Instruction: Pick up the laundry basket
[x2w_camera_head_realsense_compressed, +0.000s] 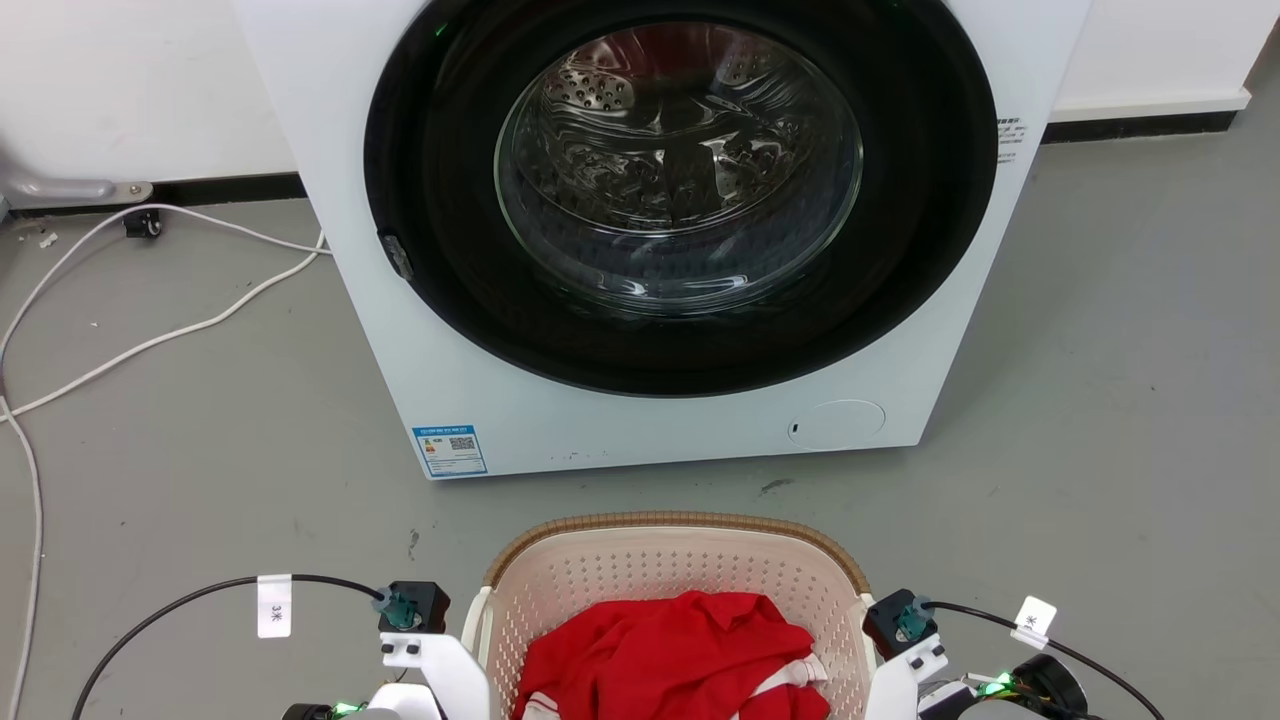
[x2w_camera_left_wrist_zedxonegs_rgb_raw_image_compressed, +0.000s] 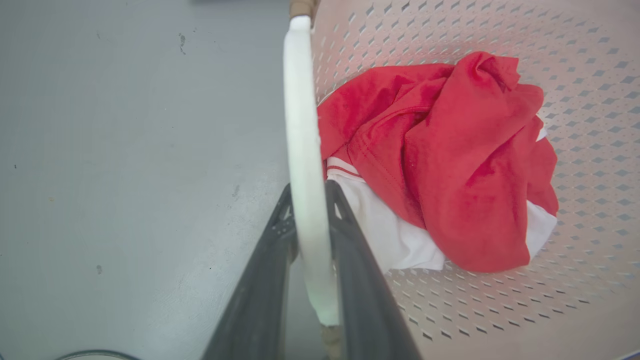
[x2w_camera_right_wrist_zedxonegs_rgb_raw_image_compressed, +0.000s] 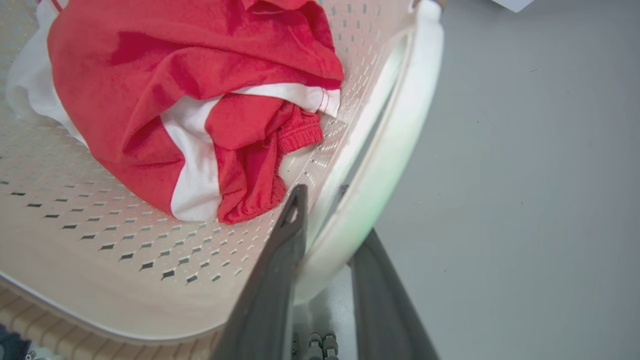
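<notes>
The laundry basket (x2w_camera_head_realsense_compressed: 680, 560) sits upright on the grey floor (x2w_camera_head_realsense_compressed: 1100, 400), a little way in front of the washing machine (x2w_camera_head_realsense_compressed: 500, 400) and between our two arms, its opening facing up. A red and white garment (x2w_camera_head_realsense_compressed: 670, 640) lies heaped inside.

In the left wrist view, our left gripper (x2w_camera_left_wrist_zedxonegs_rgb_raw_image_compressed: 310, 190) has its two fingers closed on the white left handle (x2w_camera_left_wrist_zedxonegs_rgb_raw_image_compressed: 300, 100), one on each side. In the right wrist view, our right gripper (x2w_camera_right_wrist_zedxonegs_rgb_raw_image_compressed: 322, 192) clasps the white right handle (x2w_camera_right_wrist_zedxonegs_rgb_raw_image_compressed: 400, 130) the same way.

We judge the grasp made and the lift next. We should raise both arms together at one pace, so the rim stays level and neither handle twists between the fingers. The load looks light.

The long axis seems to run from handle to handle, across our front and parallel to the washer's face. The near rim is cut off in the head view, so we cannot be sure.
</notes>
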